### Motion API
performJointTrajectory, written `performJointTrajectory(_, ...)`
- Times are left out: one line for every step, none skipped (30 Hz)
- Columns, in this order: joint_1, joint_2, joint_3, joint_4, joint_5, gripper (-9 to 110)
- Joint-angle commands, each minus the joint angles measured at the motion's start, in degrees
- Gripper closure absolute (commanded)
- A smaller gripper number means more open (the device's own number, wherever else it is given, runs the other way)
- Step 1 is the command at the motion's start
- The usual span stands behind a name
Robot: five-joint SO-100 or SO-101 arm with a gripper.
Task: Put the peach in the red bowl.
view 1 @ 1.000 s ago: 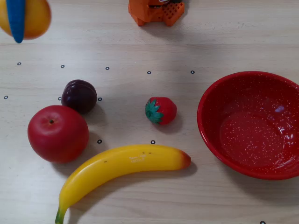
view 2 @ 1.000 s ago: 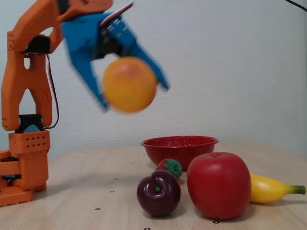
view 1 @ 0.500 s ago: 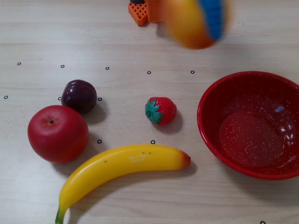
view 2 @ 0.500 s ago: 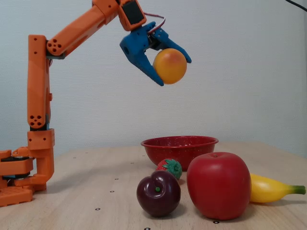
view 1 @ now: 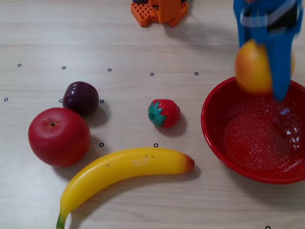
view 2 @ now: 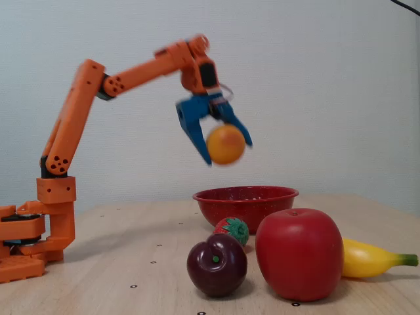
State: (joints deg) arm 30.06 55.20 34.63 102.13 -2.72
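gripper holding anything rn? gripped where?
Yes, the gripper holds the peach, jaws clamped on opposite sides of its round body, above the red bowl.

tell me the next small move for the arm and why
Probably lower a little, then open. The gripper holds the peach in the air above the red bowl; the overhead view puts the peach over the bowl's far rim, so easing inward first seems safer.

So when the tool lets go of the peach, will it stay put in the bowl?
Probably. The peach is round and smooth, so it may roll, but the red bowl has raised walls that should catch it. It hangs above the rim, so it might bounce slightly.
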Motion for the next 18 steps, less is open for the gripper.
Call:
performJointTrajectory(1.3, -1.9, -7.6, 2.2, 0.3, 101)
performJointTrajectory(1.2, -4.0, -8.6, 1.8, 1.6, 101)
performJointTrajectory(1.2, -5.9, -9.2, 1.4, 3.6, 90)
performJointTrajectory(1.1, -7.2, -9.4, 0.6, 5.3, 80)
performJointTrajectory(0.7, -7.9, -9.2, 0.1, 6.6, 70)
performJointTrajectory(0.4, -8.5, -9.1, -0.6, 7.6, 67)
performJointTrajectory(-0.1, -8.9, -9.1, -1.1, 8.6, 64)
performJointTrajectory(-0.4, -9.0, -8.7, -1.3, 9.8, 59)
performJointTrajectory(-0.7, -9.1, -8.6, -1.4, 10.5, 53)
performJointTrajectory(-1.0, -9.1, -8.6, -1.3, 11.3, 51)
performJointTrajectory(-1.1, -9.0, -8.5, -1.2, 11.9, 49)
performJointTrajectory(-1.3, -8.8, -8.5, -1.1, 12.2, 47)
performJointTrajectory(-1.4, -8.5, -8.5, -1.1, 12.5, 47)
performJointTrajectory(-1.4, -8.3, -8.5, -1.1, 12.7, 46)
performJointTrajectory(-1.6, -8.0, -8.3, -1.1, 13.1, 44)
performJointTrajectory(-1.7, -7.6, -7.9, -1.5, 13.2, 44)
performJointTrajectory(-1.8, -7.4, -7.4, -2.3, 13.2, 44)
performJointTrajectory(-1.9, -6.9, -7.1, -2.8, 13.2, 45)
